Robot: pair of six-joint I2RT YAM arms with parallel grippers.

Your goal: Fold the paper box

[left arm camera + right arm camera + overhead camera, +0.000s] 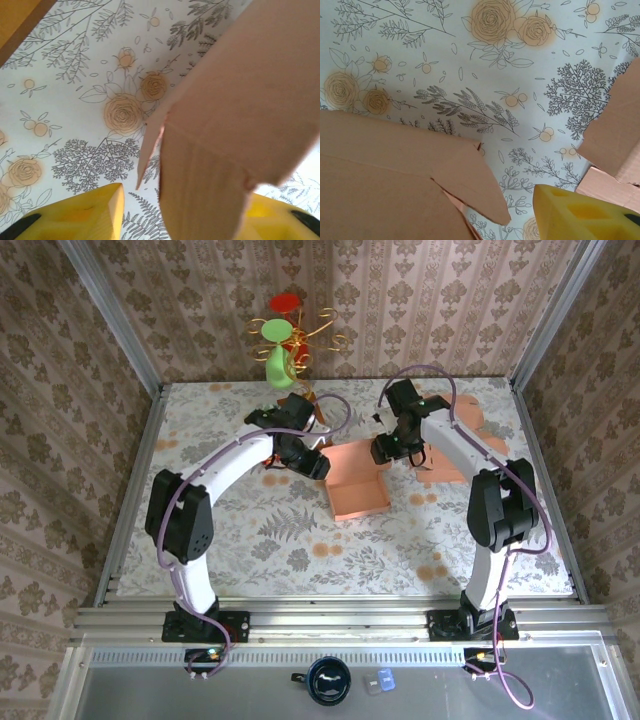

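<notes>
The salmon paper box (pixel 357 487) lies open on the flowered table, its tray part toward the near side. My left gripper (pixel 318 466) is at the box's left back corner. In the left wrist view a box wall (pixel 225 125) stands between the yellow fingers (pixel 80 215); it runs close by the right finger, with bare table showing beside the left one. My right gripper (pixel 386 451) is at the box's right back corner. There, a pointed flap (pixel 420 165) covers the left side, and the one visible yellow finger (pixel 585 215) stands apart from it.
More flat cardboard (pixel 470 445) lies under the right arm, and its edges (pixel 615 135) show at the right of the right wrist view. A wire stand with green and red ornaments (pixel 285 340) stands at the back. A dark mug (pixel 328 680) sits below the rail.
</notes>
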